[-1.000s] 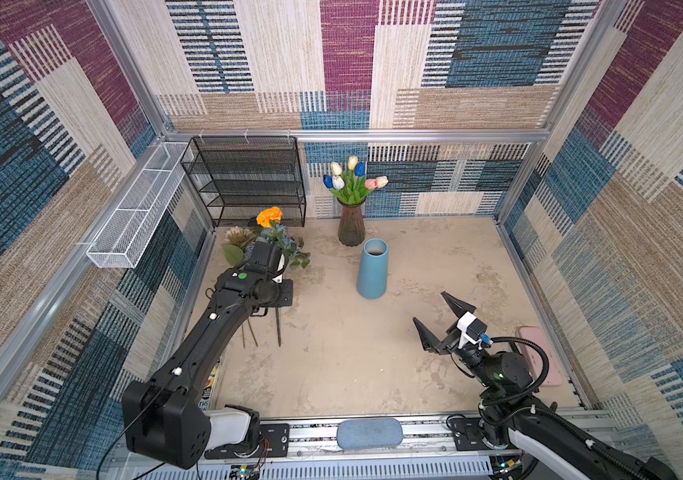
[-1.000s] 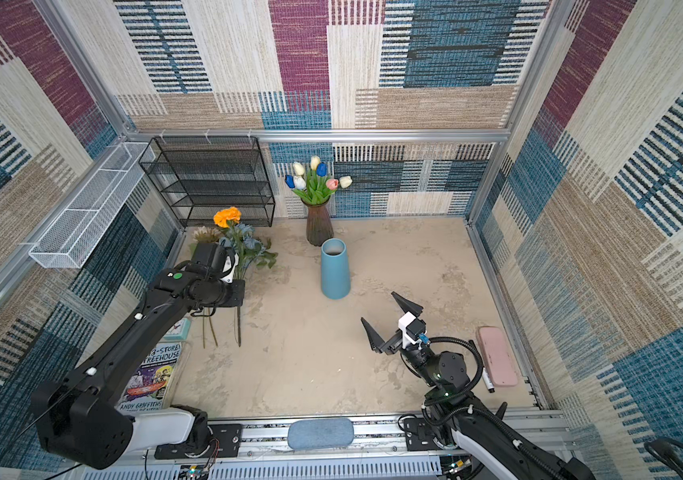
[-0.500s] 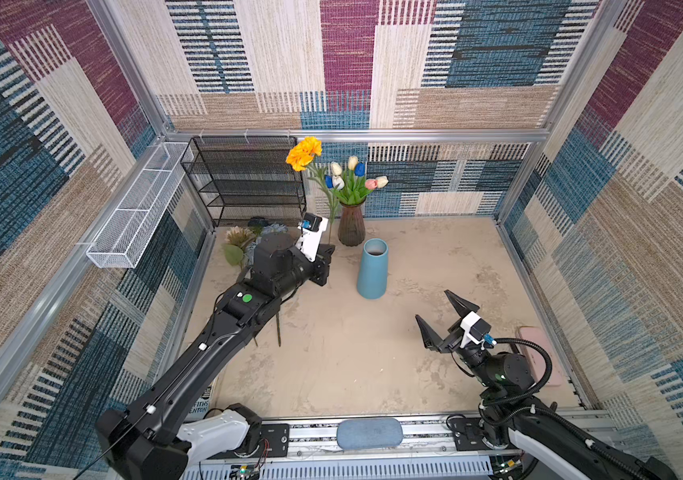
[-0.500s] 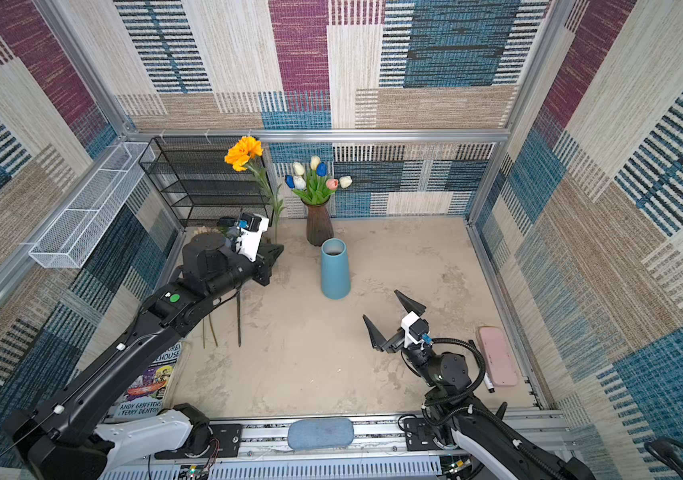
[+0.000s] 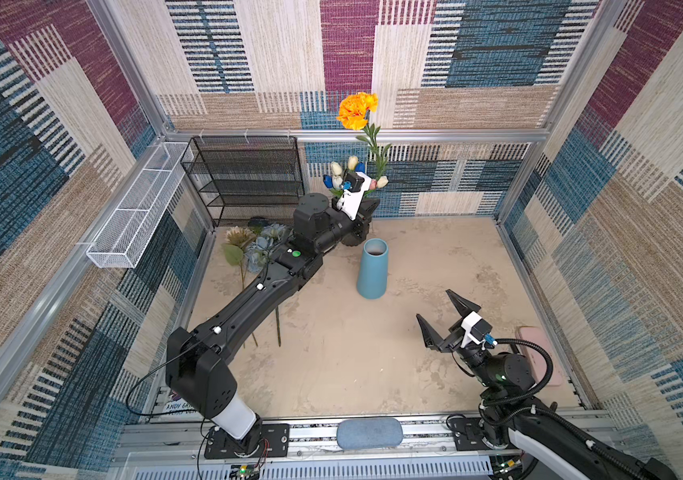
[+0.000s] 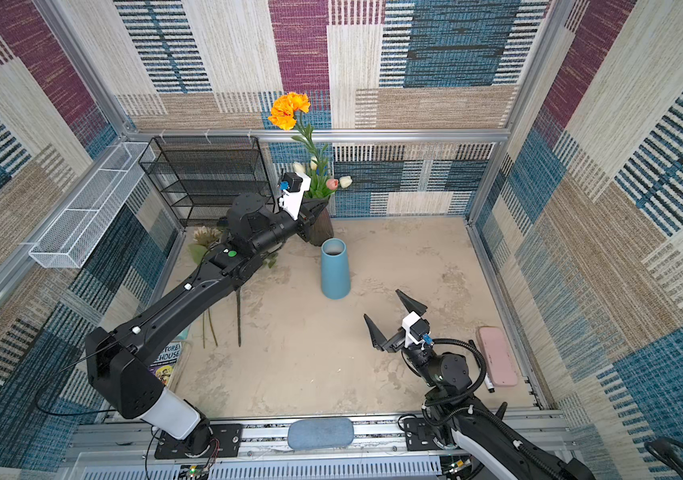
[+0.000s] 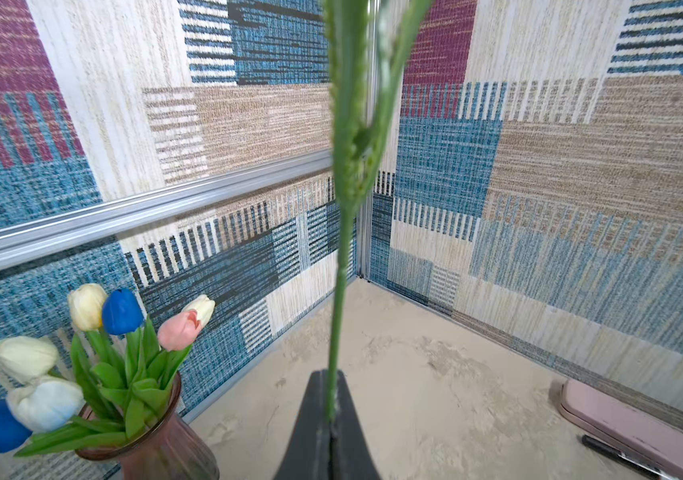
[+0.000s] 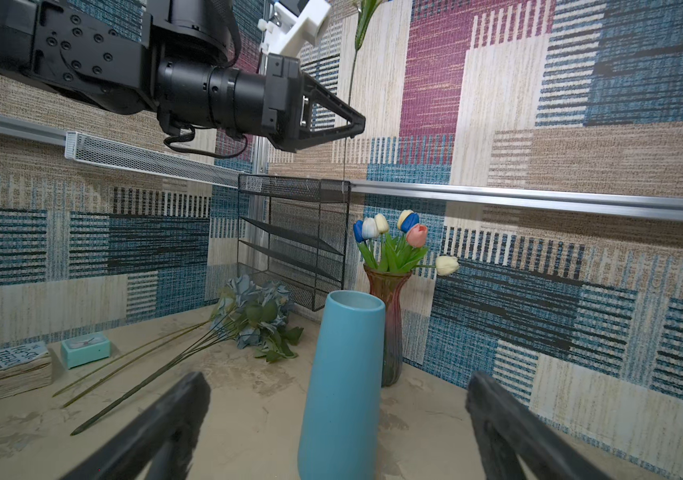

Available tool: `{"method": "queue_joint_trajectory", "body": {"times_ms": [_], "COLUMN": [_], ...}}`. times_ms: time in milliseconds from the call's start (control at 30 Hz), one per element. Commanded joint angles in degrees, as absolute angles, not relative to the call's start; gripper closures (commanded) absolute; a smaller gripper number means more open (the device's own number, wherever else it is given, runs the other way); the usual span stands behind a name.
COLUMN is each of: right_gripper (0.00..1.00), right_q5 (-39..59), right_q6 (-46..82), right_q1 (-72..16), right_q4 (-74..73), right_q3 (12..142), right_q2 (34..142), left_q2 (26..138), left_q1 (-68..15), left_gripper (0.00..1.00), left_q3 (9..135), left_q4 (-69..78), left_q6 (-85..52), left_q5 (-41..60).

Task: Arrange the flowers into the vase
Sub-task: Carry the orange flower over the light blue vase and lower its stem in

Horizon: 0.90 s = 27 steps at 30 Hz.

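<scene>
The left tool [image 7: 328, 388] is clamped on the stem of the orange flower [image 5: 357, 110], held upright in the air, seemingly just behind the blue vase [image 5: 373, 270]. The right tool [image 5: 434, 306] hangs wide open near it. A dusty-blue bunch [image 5: 260, 249] lies on the worktop [image 5: 373, 365].

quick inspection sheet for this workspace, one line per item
surface: sandy tabletop, mottled
job's things: orange flower held upright, aloft; blue vase upright, no stems in it; blue roses, beige bloom lying flat
clutter: tulips in red vase, black rack, pink case, pen, books, clock
grippers: left gripper shut on orange flower stem; right gripper open, holding nothing
cables: black hose looped at right arm
surroundings: patchwork fabric walls, white wire basket
</scene>
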State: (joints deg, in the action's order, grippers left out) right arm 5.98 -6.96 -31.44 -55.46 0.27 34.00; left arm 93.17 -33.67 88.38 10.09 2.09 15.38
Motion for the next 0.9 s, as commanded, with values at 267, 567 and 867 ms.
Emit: {"method": "queue_joint_trajectory", "body": {"times_ms": [267,567,867], "right_gripper": [0.00,0.00,0.00], "right_q5": [5.70,5.78,6.49], "right_q6": [-6.78,-6.94,-7.20], "right_q1": [-31.46,-31.46,-31.46], "right_q4": [-56.06,-55.83,-56.03], "right_q3": [-1.15,-1.10,-0.63], "right_q2": [34.19,34.34,36.25], "left_q2": [97.61,100.70,101.54], "left_q1": [-33.84,-33.92,-35.41], "left_gripper": [1.00,1.00,1.00], "left_q3": [85.66,82.28,77.52], "left_q4": [11.56,13.08,14.61], "left_q6": [2.76,2.81,4.34], "left_q5": [14.85,14.30,13.74]}}
